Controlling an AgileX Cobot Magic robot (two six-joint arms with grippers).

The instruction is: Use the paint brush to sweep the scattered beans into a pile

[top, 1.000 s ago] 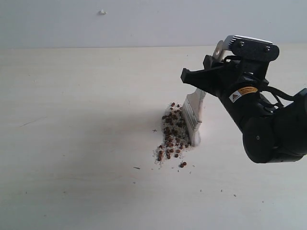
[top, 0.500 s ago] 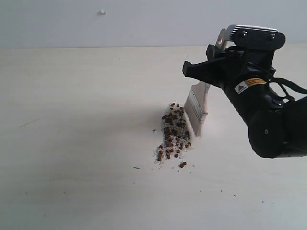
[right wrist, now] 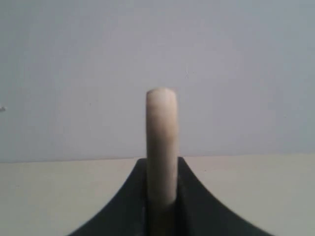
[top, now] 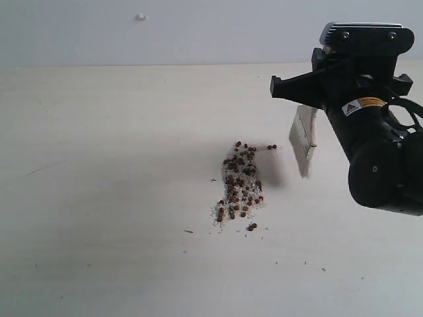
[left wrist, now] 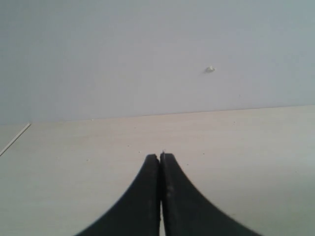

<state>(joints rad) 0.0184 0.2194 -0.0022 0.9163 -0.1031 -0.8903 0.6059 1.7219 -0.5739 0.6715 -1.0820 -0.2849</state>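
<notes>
Inspecting the paint brush (top: 303, 141), we find its long axis close to upright, tilted only slightly. The off-white bristles point down at the table (top: 99, 165) and the handle runs up into the right gripper (top: 308, 92). The brush hangs clear of the surface, beside the pile (top: 239, 181) on the right arm's side and apart from it, with bare table between the bristle tips and the nearest beans. We see it nearly edge-on in the exterior view: a narrow pale bristle block with a strip of light wood along the edge away from the pile. In the right wrist view the rounded pale wooden handle end (right wrist: 161, 132) stands up between the two black jaws, which are clenched on it.

The pile is an elongated clump of reddish-brown beans (top: 271, 146) over fine whitish grains. A few loose beans lie just off its far end, towards the brush, and a couple more just off its near end.

The left gripper (left wrist: 160, 162) is clenched, its jaws pressed together tip to tip.
</notes>
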